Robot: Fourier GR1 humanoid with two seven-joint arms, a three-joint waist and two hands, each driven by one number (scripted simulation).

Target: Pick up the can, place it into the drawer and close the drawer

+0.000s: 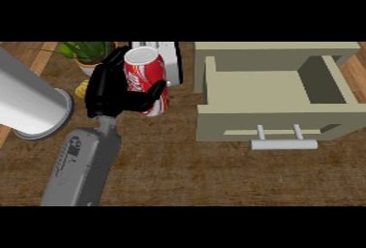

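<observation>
A red soda can (145,72) with a silver top is held left of the drawer, tilted a little. My left hand (107,92) is shut on it: the fingers wrap its far and left side and the thumb (153,90) crosses its front. I cannot tell whether the can's base touches the wooden counter. The beige drawer (214,92) stands pulled open at the right, its inside bare, with a pale bar handle (283,144) on its front. My right hand does not show.
A big white cylinder (32,101) on a grey base stands at the left edge, close to my forearm. Behind the can are a potted plant (89,51) and a white box-like object (170,53). A yellow item (82,88) peeks out behind my hand.
</observation>
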